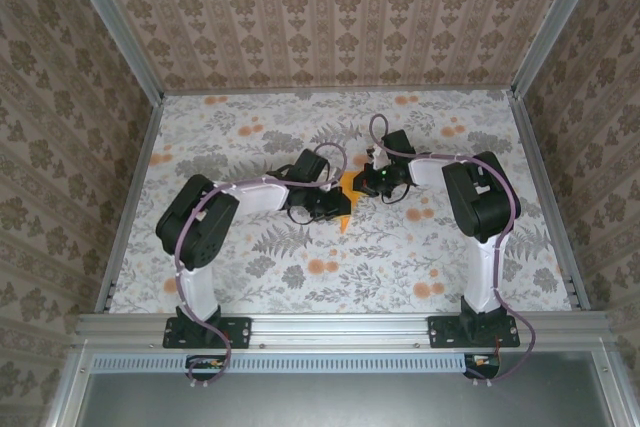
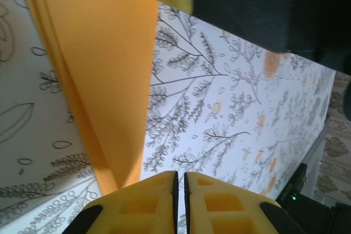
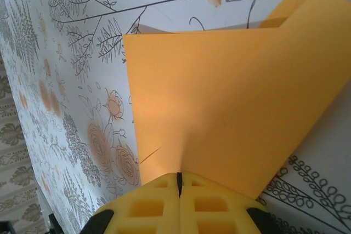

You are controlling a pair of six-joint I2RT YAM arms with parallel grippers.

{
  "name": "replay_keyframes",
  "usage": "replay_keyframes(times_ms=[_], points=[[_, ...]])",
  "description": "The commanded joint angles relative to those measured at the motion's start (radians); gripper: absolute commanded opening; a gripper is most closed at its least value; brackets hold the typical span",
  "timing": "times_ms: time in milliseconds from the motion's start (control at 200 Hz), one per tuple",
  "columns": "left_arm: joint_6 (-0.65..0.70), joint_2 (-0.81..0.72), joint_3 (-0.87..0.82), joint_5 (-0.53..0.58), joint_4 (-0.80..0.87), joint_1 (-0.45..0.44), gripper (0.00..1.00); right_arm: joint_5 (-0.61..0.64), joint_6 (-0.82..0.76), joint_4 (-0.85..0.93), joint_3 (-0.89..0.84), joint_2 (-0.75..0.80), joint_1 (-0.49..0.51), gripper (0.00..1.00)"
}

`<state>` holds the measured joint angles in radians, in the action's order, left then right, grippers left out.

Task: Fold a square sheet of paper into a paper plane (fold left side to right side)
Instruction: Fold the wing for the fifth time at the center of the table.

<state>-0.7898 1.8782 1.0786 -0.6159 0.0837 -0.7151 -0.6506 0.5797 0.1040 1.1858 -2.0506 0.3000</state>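
My right end effector (image 3: 179, 178) clamps the thin bright-orange paper sheet (image 3: 219, 97) mid-fold. My left end effector (image 2: 180, 176), fingers almost together, holds nothing. Next, I judge, the crease needs pressing flat.

The left arm (image 1: 197, 219) and right arm (image 1: 478, 195) rise from their bases, bend at the elbows and reach inward, wrists nearly meeting. The left jaws stand all but closed, a thin slit between them; the right jaws pinch the folded paper (image 3: 230, 91)
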Motion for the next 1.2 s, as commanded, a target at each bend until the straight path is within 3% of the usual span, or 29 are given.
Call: replay_keyframes(times_ms=[0,400,715,1195], points=[[0.006,-0.010,-0.002,-0.079,0.020,-0.017,0.13,0.057,-0.017,0.071,0.014,-0.040,0.002,0.00],[-0.002,0.039,-0.013,-0.049,0.037,-0.032,0.13,0.064,-0.026,0.094,0.023,-0.046,0.005,0.00],[0.000,-0.012,-0.035,0.003,0.036,-0.026,0.13,0.074,-0.034,0.107,0.027,-0.048,0.005,0.00],[-0.010,0.009,-0.068,-0.011,0.009,-0.015,0.14,0.077,-0.039,0.124,0.038,-0.054,0.008,0.00]])
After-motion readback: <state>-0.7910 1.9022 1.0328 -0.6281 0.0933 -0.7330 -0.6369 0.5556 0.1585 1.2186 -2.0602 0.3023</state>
